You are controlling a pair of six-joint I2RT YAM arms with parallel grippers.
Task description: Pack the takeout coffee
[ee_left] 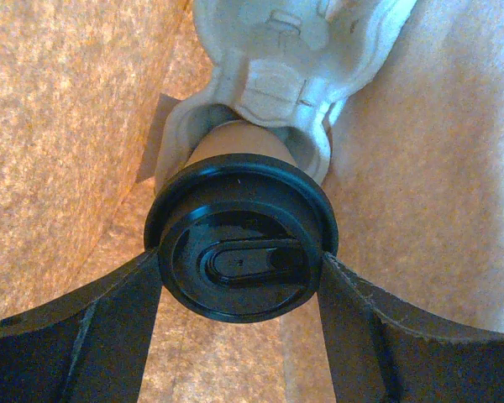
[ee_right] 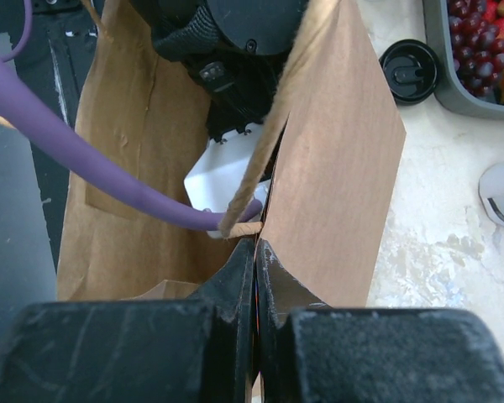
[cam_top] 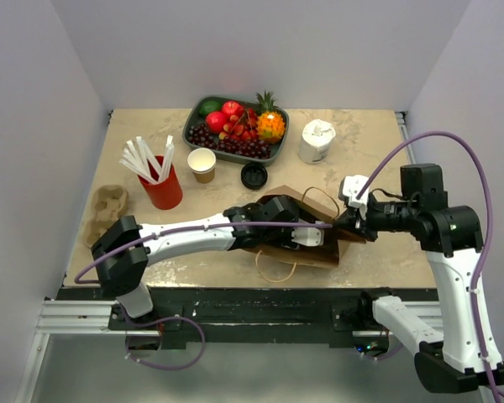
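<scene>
The takeout coffee (ee_left: 239, 252), a brown paper cup under a black lid, sits in a moulded pulp carrier (ee_left: 277, 75) inside the brown paper bag (cam_top: 315, 254). My left gripper (ee_left: 239, 262) reaches deep into the bag, and both fingers press against the sides of the lid. In the top view the bag stands upright at the table's middle and hides the cup and the left fingers. My right gripper (ee_right: 256, 248) is shut on the bag's rim (ee_right: 319, 159) just below a twine handle, and it shows in the top view as the right gripper (cam_top: 346, 222).
Behind the bag stand a red cup with white straws (cam_top: 161, 186), an open brown cup (cam_top: 202, 164), a loose black lid (cam_top: 254, 175), a fruit tray (cam_top: 188, 130) and a white container (cam_top: 317, 140). A second pulp carrier (cam_top: 105, 210) lies at the left edge.
</scene>
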